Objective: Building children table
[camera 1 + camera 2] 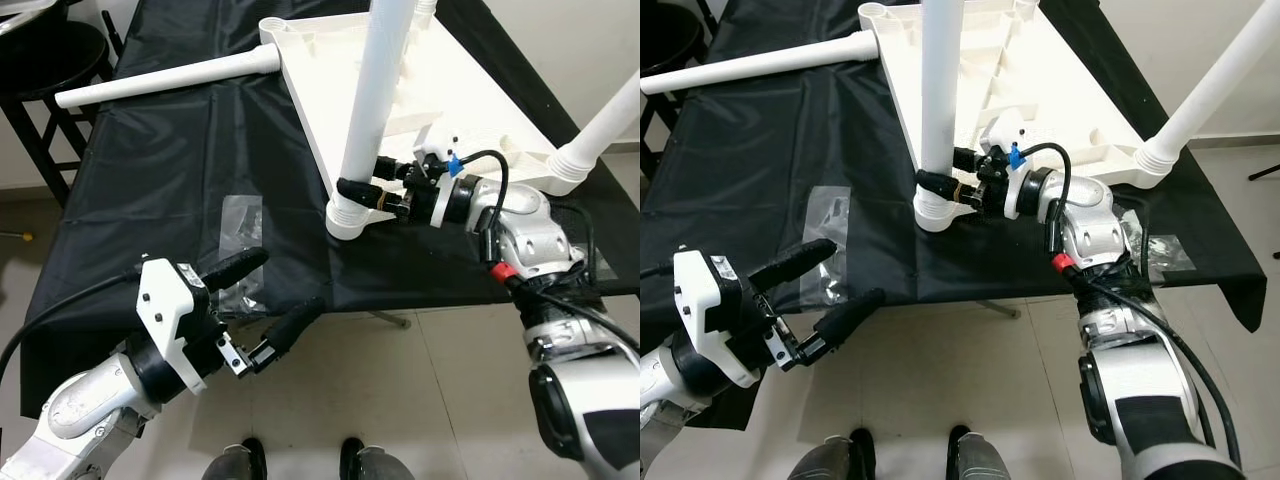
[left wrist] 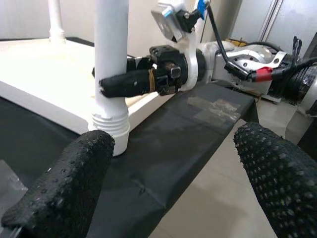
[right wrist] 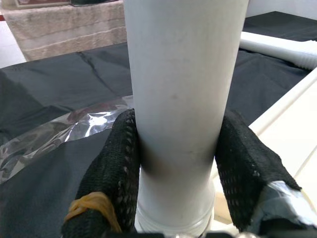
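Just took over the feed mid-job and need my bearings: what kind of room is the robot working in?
Probably an ordinary room at home or a test room set up as a work area: a pale tiled floor, a bench under a black cover holding the upturned white tabletop, and a dark stool by a plain wall.

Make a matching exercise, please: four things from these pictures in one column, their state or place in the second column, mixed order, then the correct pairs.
1. right gripper
2. left gripper
3. loose white leg
4. clear plastic bag

a. lying flat on the black cloth, on the robot's left
b. open, holding nothing
c. lying at the upturned tabletop's far corner
d. shut on an upright leg

Pairs: 1-d, 2-b, 3-c, 4-a
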`<state>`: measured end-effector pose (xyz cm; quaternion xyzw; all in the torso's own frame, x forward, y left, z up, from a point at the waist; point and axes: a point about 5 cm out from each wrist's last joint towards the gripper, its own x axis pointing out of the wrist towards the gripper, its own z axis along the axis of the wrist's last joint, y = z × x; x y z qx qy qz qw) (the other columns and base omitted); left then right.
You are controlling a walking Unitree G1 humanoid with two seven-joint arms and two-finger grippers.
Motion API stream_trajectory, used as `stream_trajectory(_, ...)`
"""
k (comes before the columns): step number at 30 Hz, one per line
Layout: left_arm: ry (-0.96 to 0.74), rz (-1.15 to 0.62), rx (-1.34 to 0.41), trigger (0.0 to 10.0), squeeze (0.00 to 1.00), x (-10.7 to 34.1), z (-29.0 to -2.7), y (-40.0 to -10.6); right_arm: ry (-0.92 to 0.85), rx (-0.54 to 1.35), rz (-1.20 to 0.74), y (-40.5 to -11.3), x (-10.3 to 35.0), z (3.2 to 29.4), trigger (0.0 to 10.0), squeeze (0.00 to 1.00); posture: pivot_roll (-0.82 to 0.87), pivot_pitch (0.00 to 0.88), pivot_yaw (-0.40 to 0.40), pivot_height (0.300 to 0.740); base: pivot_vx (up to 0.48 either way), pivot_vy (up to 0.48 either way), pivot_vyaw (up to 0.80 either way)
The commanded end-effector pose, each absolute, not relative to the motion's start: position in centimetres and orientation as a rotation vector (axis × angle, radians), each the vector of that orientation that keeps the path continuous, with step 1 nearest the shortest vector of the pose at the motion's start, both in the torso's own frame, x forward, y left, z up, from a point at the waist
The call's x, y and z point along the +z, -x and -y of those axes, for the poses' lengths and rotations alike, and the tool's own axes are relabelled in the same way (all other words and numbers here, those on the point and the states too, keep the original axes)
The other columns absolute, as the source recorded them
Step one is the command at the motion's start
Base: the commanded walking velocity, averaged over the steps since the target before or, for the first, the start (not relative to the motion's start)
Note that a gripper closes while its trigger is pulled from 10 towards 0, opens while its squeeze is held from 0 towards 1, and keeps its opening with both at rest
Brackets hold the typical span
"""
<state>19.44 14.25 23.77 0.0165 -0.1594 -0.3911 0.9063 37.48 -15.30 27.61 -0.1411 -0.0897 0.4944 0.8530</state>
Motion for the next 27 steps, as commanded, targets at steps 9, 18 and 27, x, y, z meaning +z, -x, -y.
stream_trajectory(9,-0.037,0.319,-0.808,10.0,0.00,23.8,-14.1,-19.4,0.225,0.914,0.199,-35.6,25.2,13.0,0.0,0.00,0.03,0.314,-0.100,0.740,0.000,0.000,0.00)
stream_trajectory(18,-0.024,0.332,-0.812,10.0,0.00,24.0,-13.6,-19.6,0.092,0.205,0.126,-31.3,18.4,9.9,0.0,0.00,0.04,0.291,-0.083,0.740,0.000,0.000,0.00)
stream_trajectory(27,-0.020,0.335,-0.824,10.0,0.00,24.0,-13.4,-20.0,0.119,0.170,0.109,-31.5,19.0,10.1,10.0,0.00,0.03,0.284,-0.076,0.740,0.000,0.000,0.00)
